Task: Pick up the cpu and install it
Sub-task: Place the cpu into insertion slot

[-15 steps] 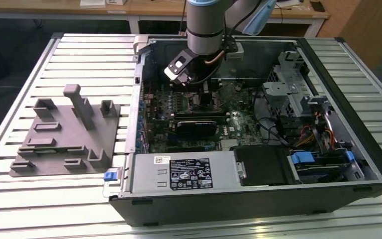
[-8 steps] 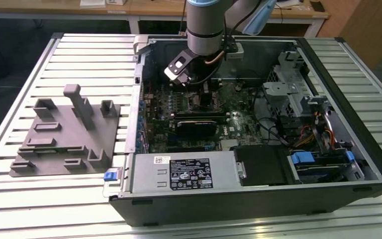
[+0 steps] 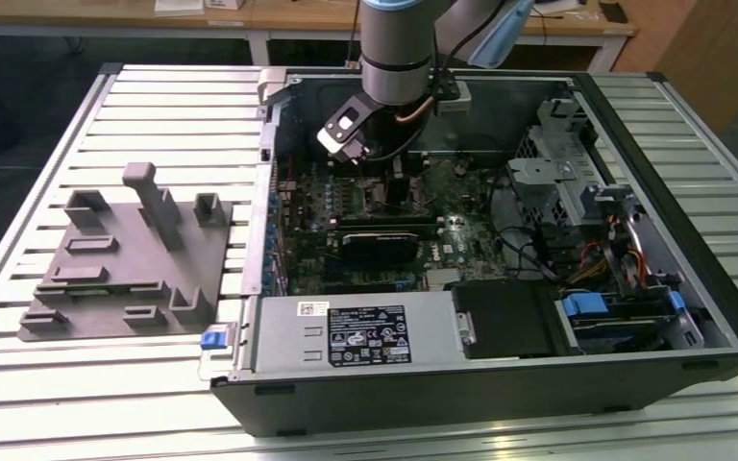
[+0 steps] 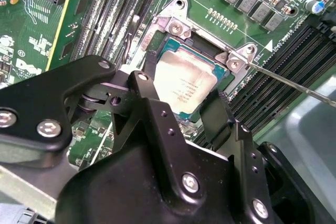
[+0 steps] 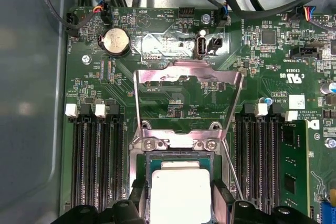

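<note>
**A:** What does the exterior view give?

**B:** A dark computer case [image 3: 498, 394] lies open on the slatted tabletop [image 3: 151, 106]. The arm [image 3: 395, 48] drops into its far half, over the motherboard [image 3: 343, 206]. A grey tray [image 3: 112, 269] of upright blocks sits just beside the case, on the exterior view's left.

**A:** And the second wrist view?

**B:** The cpu [image 4: 184, 80] lies flat in the socket, metal top up. It is square, its edges in line with the socket frame [image 4: 176, 24]. The tool [image 4: 184, 88] is open around it, spread wider than the chip, with black fingers [image 4: 219, 114] beside two opposite edges. A wire lever [image 4: 289, 80] runs out from the socket's corner across the memory slots [image 4: 118, 9].

**A:** The first wrist view?

**B:** The same open tool. A hinged metal plate [image 5: 189, 74] is swung open on the side of the socket away from the tool. Memory slots flank the socket, and a coin battery [image 5: 116, 41] lies beyond.
</note>
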You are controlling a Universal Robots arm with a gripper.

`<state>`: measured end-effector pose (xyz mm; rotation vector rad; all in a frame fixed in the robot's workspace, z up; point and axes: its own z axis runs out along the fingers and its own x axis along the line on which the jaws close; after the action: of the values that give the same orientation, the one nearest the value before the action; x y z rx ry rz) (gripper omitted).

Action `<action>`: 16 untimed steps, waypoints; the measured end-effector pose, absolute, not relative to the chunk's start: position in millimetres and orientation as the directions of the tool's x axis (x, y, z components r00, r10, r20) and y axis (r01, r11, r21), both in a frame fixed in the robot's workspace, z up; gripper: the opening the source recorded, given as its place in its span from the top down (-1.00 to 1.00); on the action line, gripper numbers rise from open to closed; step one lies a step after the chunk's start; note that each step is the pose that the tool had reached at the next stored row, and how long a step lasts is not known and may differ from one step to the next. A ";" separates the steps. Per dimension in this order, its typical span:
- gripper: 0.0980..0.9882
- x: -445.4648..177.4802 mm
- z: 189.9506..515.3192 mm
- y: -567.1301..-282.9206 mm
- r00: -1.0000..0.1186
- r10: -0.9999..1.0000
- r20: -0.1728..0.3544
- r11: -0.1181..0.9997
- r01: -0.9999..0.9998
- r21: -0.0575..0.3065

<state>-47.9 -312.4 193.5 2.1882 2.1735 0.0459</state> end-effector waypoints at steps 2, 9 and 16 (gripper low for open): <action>-0.16 -47.9 193.7 -312.5 0.007 1.000 -0.019 -0.006 0.998 0.061; -0.16 -47.9 194.5 -312.5 0.007 1.000 -0.018 -0.006 0.998 0.061; 0.01 -48.0 194.6 -312.5 0.007 1.000 -0.018 -0.006 0.998 0.061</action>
<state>-48.0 -312.5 194.6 2.1890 2.1742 0.0468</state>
